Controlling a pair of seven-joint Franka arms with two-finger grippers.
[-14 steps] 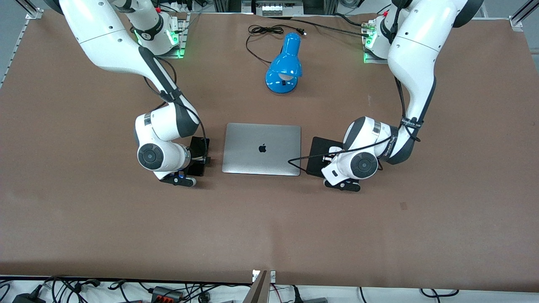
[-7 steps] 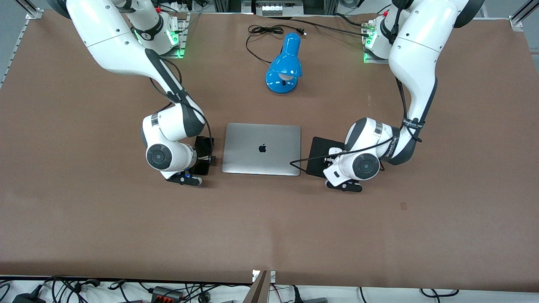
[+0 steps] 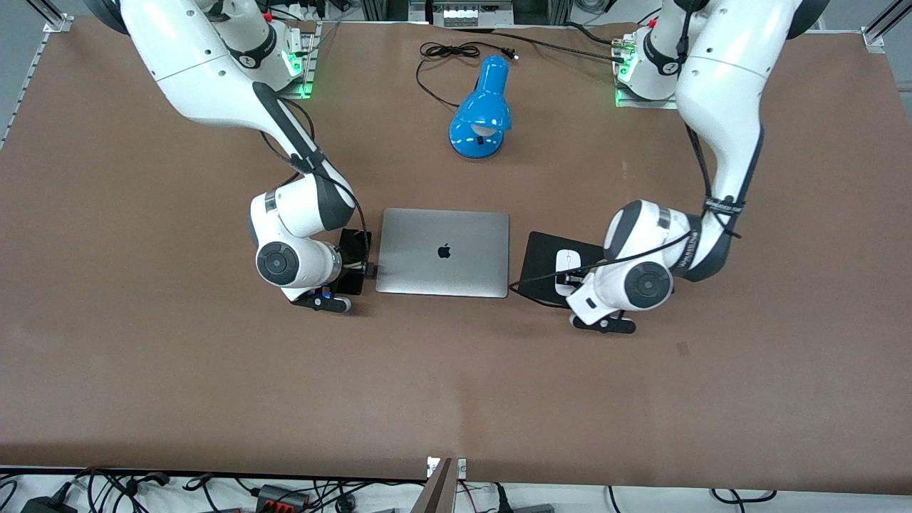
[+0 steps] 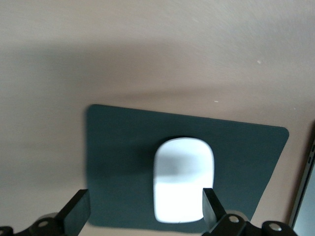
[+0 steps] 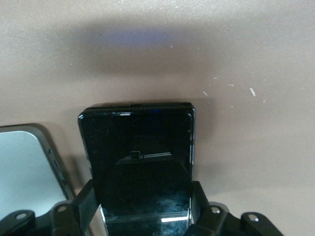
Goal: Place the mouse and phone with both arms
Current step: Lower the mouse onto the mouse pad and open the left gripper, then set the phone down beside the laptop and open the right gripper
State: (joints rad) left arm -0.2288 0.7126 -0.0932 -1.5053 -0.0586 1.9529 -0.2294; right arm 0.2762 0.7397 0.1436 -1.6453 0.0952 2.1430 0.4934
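The small white glossy oval mouse (image 4: pixel 183 180) lies flat on the thin black square pad (image 4: pixel 123 162), free of my grip. My left tool (image 4: pixel 145 215) hangs low over it with its two black fingers (image 4: pixel 76 212) spread wide, one to each side of the mouse and neither touching it. In the front view the mouse (image 3: pixel 568 264) shows on the pad (image 3: pixel 543 258) just beside my left wrist, and the pad sits beside the closed silver laptop (image 3: pixel 442 251), toward the left arm's end of the brown surface (image 3: pixel 456 385).

The slim black glossy rectangular phone (image 5: pixel 140 162) is pinched between the fingers (image 5: pixel 84 199) of my right tool (image 5: pixel 142 209), clamped across its width. It is held low over the surface, just beside the laptop's rounded corner (image 5: pixel 24 167), toward the right arm's end. From the front the phone (image 3: pixel 353 262) shows only as a dark strip between my right wrist and the laptop; I cannot tell whether it touches the surface.

A glossy blue desk lamp (image 3: pixel 483 110) lies farther from the front camera than the laptop, its black cord (image 3: pixel 442 60) looped near it.
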